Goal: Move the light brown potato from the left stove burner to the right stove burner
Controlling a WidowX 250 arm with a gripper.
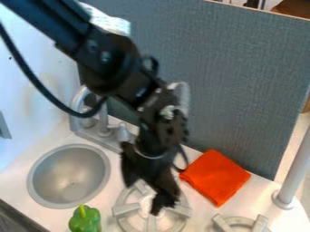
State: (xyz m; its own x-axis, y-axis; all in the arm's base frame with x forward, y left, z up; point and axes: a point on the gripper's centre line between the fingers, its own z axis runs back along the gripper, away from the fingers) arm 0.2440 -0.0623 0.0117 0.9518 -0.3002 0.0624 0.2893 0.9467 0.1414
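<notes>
**STATUS: ARM OVER BURNER; CLOTH & PEPPER BOTH FREE**

Ref.: 12 o'clock = top of view; bearings taken from gripper tip.

1. **Arm/end effector.** Arm enters from 10–11 o'clock. Gripper [154, 195] hangs down over the near burner [126, 209]; contact w/ burner can't be confirmed. Grip state: can't tell if released or clenched. No item is seen in its grasp.

2. **Item locations.** Folded orange-red cloth [216, 176] lies flat on counter [200, 215] betw. 2 & 3 o'clock, near the base of the grey panel [242, 81]. Green pepper [84, 220] sits at approx. 8 o'clock, stem up, just beside the sink [60, 172], outside the bowl.

3. **Fixed eqpt.** Sink at 9–10 o'clock; faucet [104, 120] at 11; 2nd burner [243, 223] at approx. 4, partly cut off by view edge; grey pole [295, 170] at 3.

4. **Progress (judged).** Done: no pick or transfer that I can confirm from where I stand. Neither cloth nor pepper is lifted; both rest apart from gripper. Left: any handling of either item is at pick stage, i.e., grasp, lift & set-down all outstanding. Mid-transfer is ruled out for these two.
</notes>
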